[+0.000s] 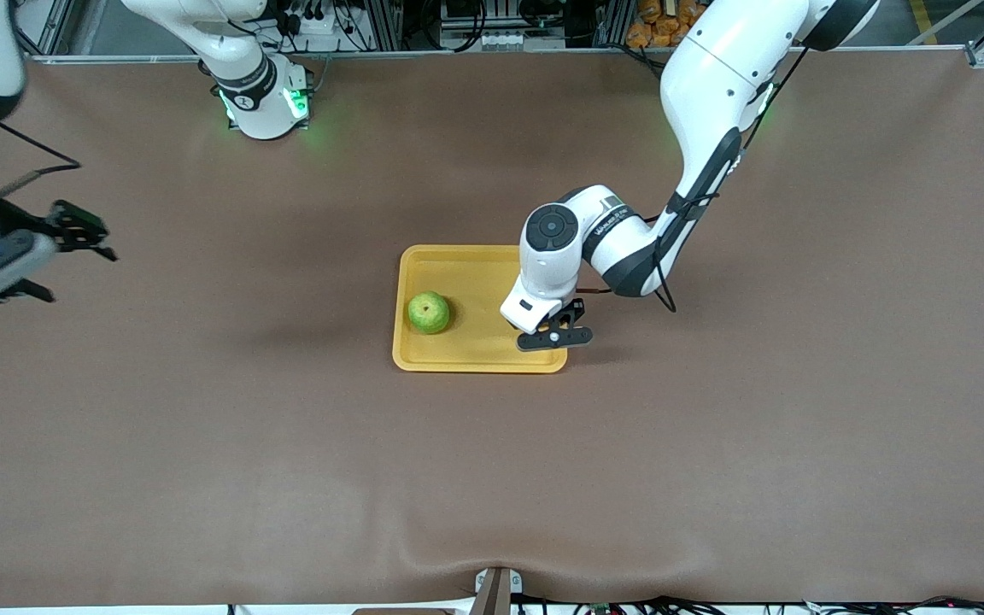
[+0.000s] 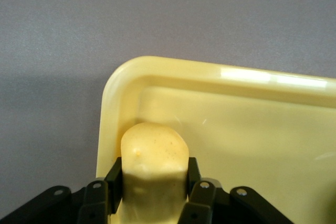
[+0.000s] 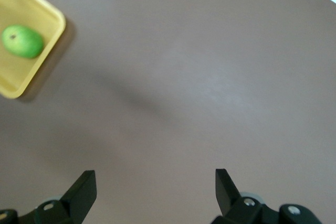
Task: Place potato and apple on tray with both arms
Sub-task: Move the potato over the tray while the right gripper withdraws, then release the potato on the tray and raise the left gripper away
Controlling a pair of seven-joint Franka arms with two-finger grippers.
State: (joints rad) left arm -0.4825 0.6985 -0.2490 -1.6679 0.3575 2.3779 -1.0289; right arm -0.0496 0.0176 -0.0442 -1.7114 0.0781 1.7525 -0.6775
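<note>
Front view: a brown counter (image 1: 202,444) fills the frame, with the two robot bases along the top. A shallow yellow tray (image 1: 458,354) sits near the middle of the counter. A round green apple (image 1: 429,313) rests inside it, in the part toward the right arm's end. The left arm (image 1: 705,111) reaches down from its base and bends so that the left tool (image 1: 553,335) hangs low over the tray corner that lies toward the left arm's end and nearer the camera. From this angle the wrist hides whatever is between its fingers. The right arm (image 1: 244,68) is moving, and the right tool (image 1: 82,231) is up in the air over the bare counter at the right arm's end, well apart from the tray.

Left wrist view: the left tool (image 2: 155,182) is clamped on the potato (image 2: 155,156), a yellow-orange lump with a rounded end. One black finger presses each side of it. The potato is just inside a rounded corner of the tray (image 2: 113,98), close over the tray floor; whether it touches the floor cannot be told.

Right wrist view: the right tool (image 3: 155,192) stands wide, its two black fingers (image 3: 84,192) far apart with nothing between them, over plain counter (image 3: 210,77). Farther off, a corner of the tray (image 3: 50,40) shows with the apple (image 3: 22,41) lying in it.
</note>
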